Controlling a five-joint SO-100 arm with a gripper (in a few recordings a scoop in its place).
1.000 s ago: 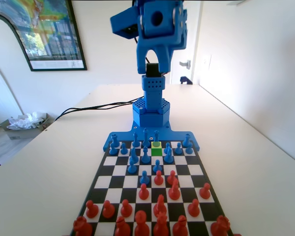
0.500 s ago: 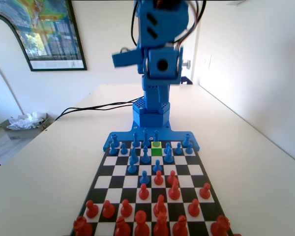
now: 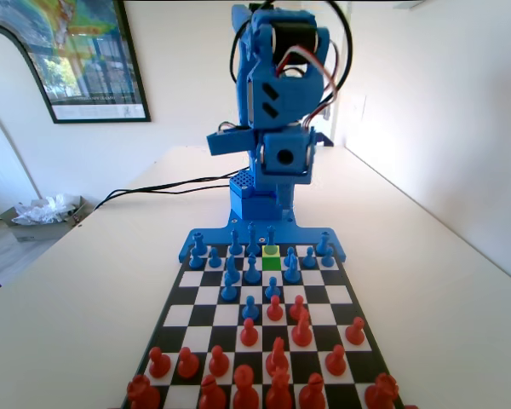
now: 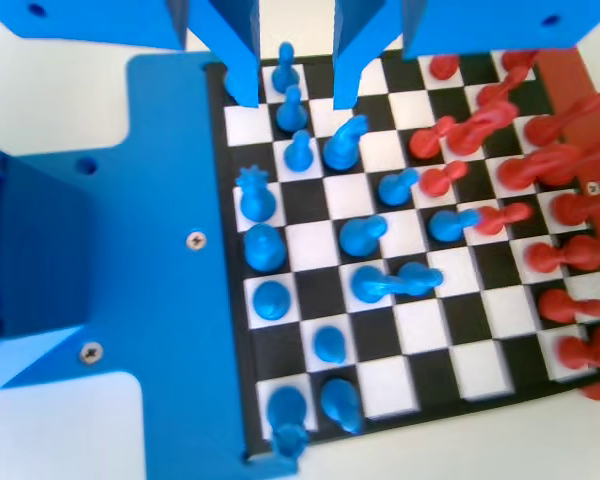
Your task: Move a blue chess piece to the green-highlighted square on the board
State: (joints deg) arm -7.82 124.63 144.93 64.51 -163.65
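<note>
Green-highlighted square (image 3: 272,257) sits in the board's (image 3: 349,336) 2nd far row, fixed view. Gripper (image 4: 295,95) hangs above blue pieces, jaws spread, empty. We should centre over 1 piece before lowering.

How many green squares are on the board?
1. The green square lies near the board's far end, just right of centre in the fixed view. Standing blue pieces might hide another.

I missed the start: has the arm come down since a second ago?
Yes. The arm has folded downward toward the board, in front of the far-off door handle.
</note>
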